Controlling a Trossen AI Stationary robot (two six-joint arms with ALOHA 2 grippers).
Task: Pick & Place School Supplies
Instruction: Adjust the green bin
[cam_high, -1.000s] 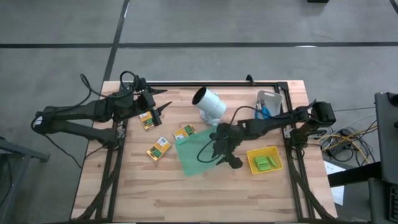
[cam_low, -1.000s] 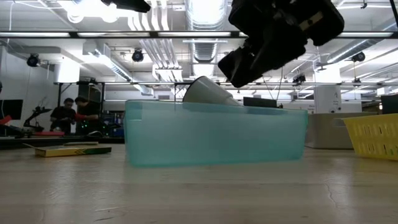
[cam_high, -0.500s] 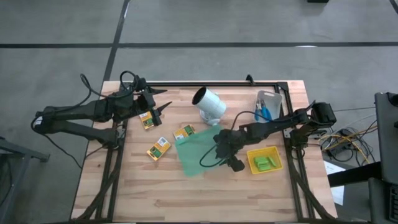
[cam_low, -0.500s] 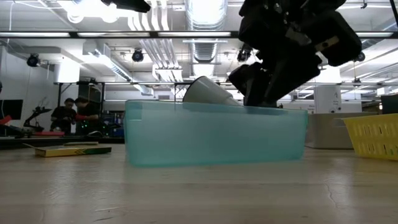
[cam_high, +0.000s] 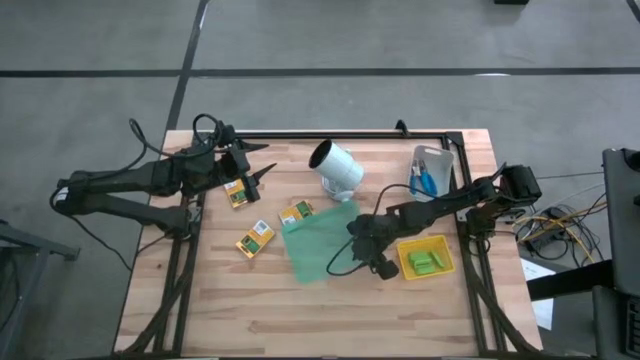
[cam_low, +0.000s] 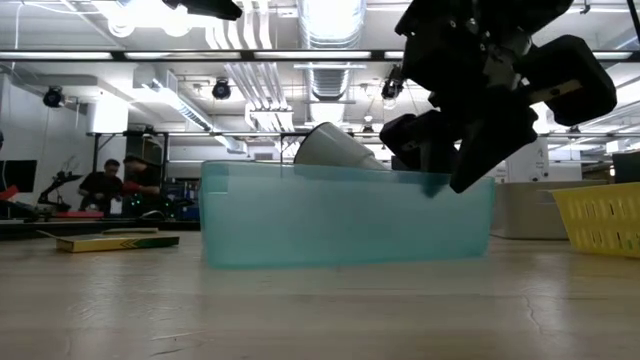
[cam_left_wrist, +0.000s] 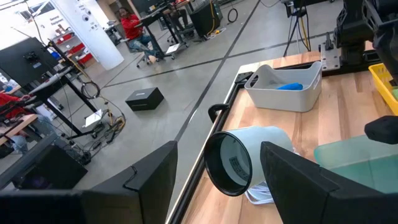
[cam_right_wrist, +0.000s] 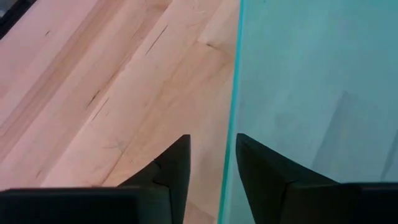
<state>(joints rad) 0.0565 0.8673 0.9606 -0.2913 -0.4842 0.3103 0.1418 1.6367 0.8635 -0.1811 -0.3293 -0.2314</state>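
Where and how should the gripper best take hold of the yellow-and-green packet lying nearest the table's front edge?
Probably across the short sides of the packet, coming straight down from above. It lies flat and slanted on the bare table, apart from the others, so a tilted approach gains nothing.

Three flat yellow-and-green printed packets (cam_high: 255, 238) lie left of the translucent green tray (cam_high: 318, 244); light-green rectangular blocks (cam_high: 427, 262) and blue-handled scissors (cam_high: 425, 182) lie right.

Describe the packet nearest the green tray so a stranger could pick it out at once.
Start at the translucent green tray in the middle of the wooden table. The packet lies at the tray's far left corner, toward the tipped white cup. The other two packets lie farther left, clear of the tray.
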